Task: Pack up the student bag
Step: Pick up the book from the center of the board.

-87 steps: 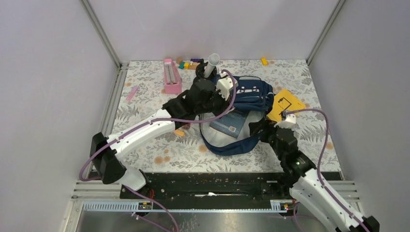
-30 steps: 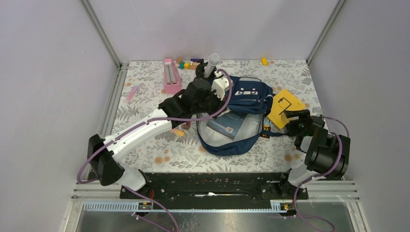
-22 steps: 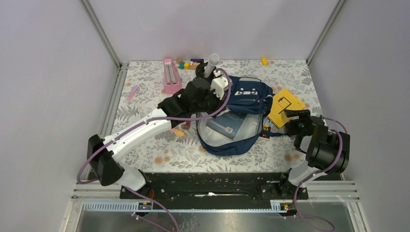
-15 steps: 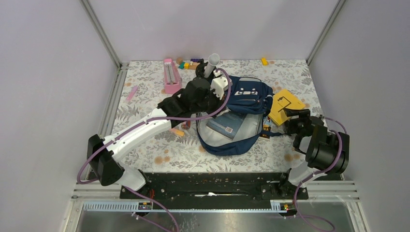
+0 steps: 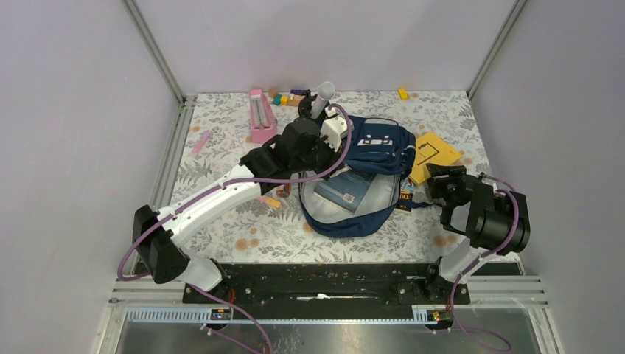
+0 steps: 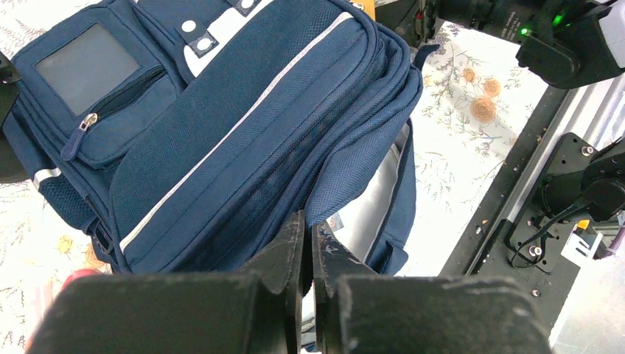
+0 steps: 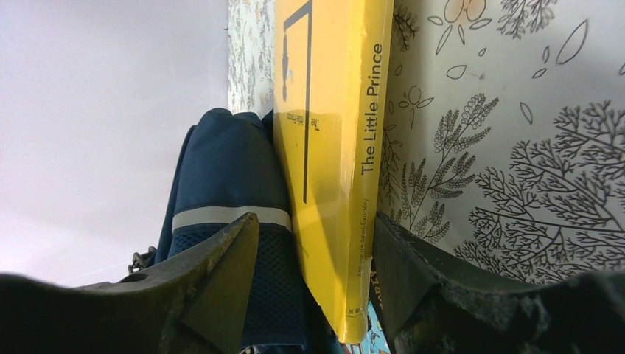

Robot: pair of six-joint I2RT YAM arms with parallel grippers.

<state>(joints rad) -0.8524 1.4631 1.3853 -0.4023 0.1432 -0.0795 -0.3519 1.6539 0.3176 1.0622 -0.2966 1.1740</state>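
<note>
1. The large navy blue fabric student bag [image 5: 372,147], with white-grey patches and a thin light stripe, lies on the floral-patterned desk [image 5: 243,221] at the centre of the top view. Its main compartment is open and shows the light grey lining.
2. A blue-grey paperback book [image 5: 345,188] lies on that lining, inside the open compartment.
3. The left jaws are closed tight, pinching an edge of navy fabric beside the opening. In the left wrist view the student bag [image 6: 243,110] fills the upper left and middle of the frame.
4. A flat yellow book titled "The Little Prince" [image 5: 436,151] lies on the desk just right of the bag. In the right wrist view the yellow book [image 7: 332,147] sits just beside the bag's navy side [image 7: 221,177].
5. The right jaws stand wide, one finger on each side of the yellow book's near end. A gap shows between the finger at lower left [image 7: 214,280] and the cover. The finger at lower right [image 7: 413,273] is close to the spine; I cannot tell whether it touches.
6. In the upper left of the top view sit a pink rectangular case [image 5: 261,116] and an upright white tube [image 5: 323,94]. A small orange block [image 5: 402,94] lies near the desk's upper edge.
</note>
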